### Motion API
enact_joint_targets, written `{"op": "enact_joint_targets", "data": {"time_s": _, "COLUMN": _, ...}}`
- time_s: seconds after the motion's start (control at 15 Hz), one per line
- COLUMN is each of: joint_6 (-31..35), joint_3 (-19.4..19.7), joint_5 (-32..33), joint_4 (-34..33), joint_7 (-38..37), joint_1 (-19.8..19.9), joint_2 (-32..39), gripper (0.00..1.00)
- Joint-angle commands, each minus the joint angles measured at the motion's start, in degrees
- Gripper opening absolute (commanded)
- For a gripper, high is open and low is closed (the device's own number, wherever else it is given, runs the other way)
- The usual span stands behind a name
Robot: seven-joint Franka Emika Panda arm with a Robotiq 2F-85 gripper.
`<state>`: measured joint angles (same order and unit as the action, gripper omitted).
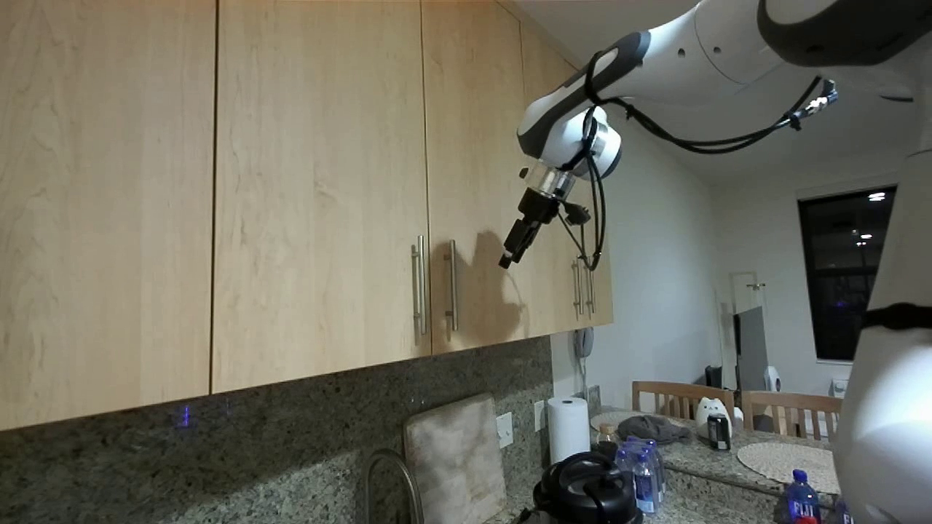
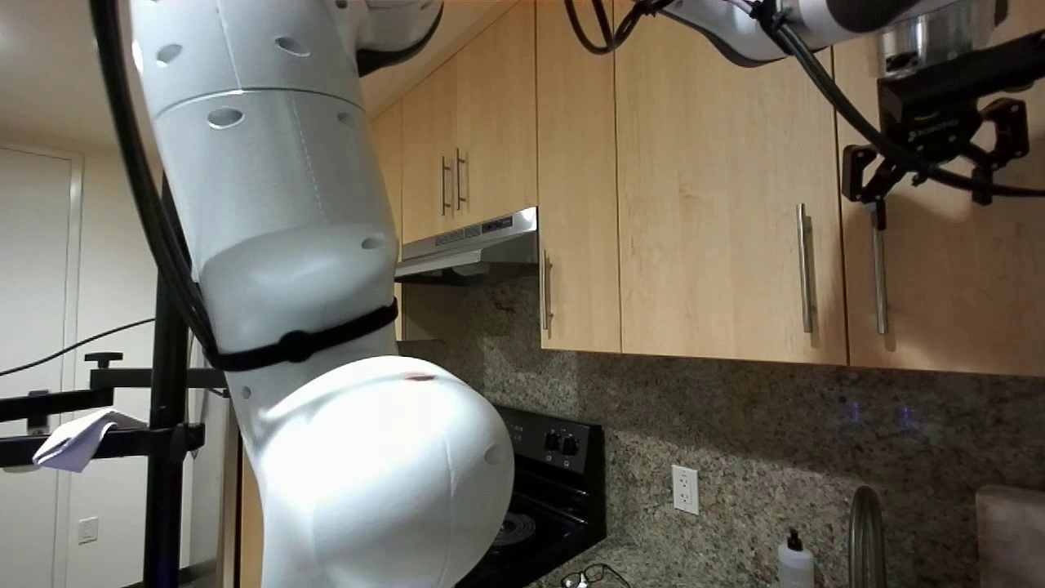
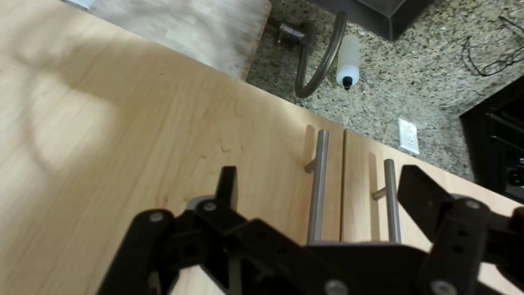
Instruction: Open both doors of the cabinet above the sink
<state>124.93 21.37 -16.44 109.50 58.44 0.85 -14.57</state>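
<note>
- Okay, the cabinet [image 1: 473, 145] hangs above the faucet [image 2: 867, 531] and both its doors [image 2: 727, 180] are closed.
- The gripper [image 3: 318, 180] has its fingers [image 3: 226, 182] spread wide, nothing clamped.
- From the wrist view both handles [image 3: 318, 186] line up inside that gap, so I'd nudge sideways and bracket just one before squeezing, or it might snag both.
- I'd then swing it out in an arc; a straight yank would probably slip.
- Hard to call: in an exterior view a fingertip [image 2: 878, 216] overlaps the top of one handle. Touching or just in front? Can't tell.
- The gripper hides both upper ends in the wrist view, where the sink [image 3: 372, 18] is cut off too.
</note>
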Motion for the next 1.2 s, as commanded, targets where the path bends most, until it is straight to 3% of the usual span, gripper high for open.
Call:
{"op": "enact_joint_targets", "data": {"time_s": 0.0, "joint_6": -3.0, "joint_3": 1.1, "joint_5": -8.9, "joint_4": 0.1, "joint_7": 10.8, "joint_1": 0.2, "joint_2": 1.6, "gripper": 1.0}}
{"op": "enact_joint_targets", "data": {"time_s": 0.13, "joint_6": -1.5, "joint_3": -0.9, "joint_5": -7.5, "joint_4": 1.5, "joint_7": 6.7, "joint_1": 2.0, "joint_2": 1.1, "gripper": 1.0}}
{"op": "enact_joint_targets", "data": {"time_s": 0.47, "joint_6": 8.1, "joint_3": -7.7, "joint_5": 2.4, "joint_4": 6.1, "joint_7": -15.9, "joint_1": 5.1, "joint_2": -0.7, "gripper": 1.0}}
{"op": "enact_joint_targets", "data": {"time_s": 0.8, "joint_6": 12.4, "joint_3": -19.5, "joint_5": 10.2, "joint_4": 8.2, "joint_7": -38.8, "joint_1": 13.1, "joint_2": 0.6, "gripper": 1.0}}
{"op": "enact_joint_targets", "data": {"time_s": 0.93, "joint_6": 11.9, "joint_3": -23.0, "joint_5": 16.4, "joint_4": 8.4, "joint_7": -48.0, "joint_1": 16.0, "joint_2": -0.2, "gripper": 1.0}}
{"op": "enact_joint_targets", "data": {"time_s": 1.0, "joint_6": 10.5, "joint_3": -16.9, "joint_5": 13.1, "joint_4": 6.9, "joint_7": -41.9, "joint_1": 9.6, "joint_2": 1.0, "gripper": 1.0}}
{"op": "enact_joint_targets", "data": {"time_s": 1.13, "joint_6": 10.4, "joint_3": -16.8, "joint_5": 13.8, "joint_4": 6.9, "joint_7": -43.3, "joint_1": 8.8, "joint_2": 1.0, "gripper": 1.0}}
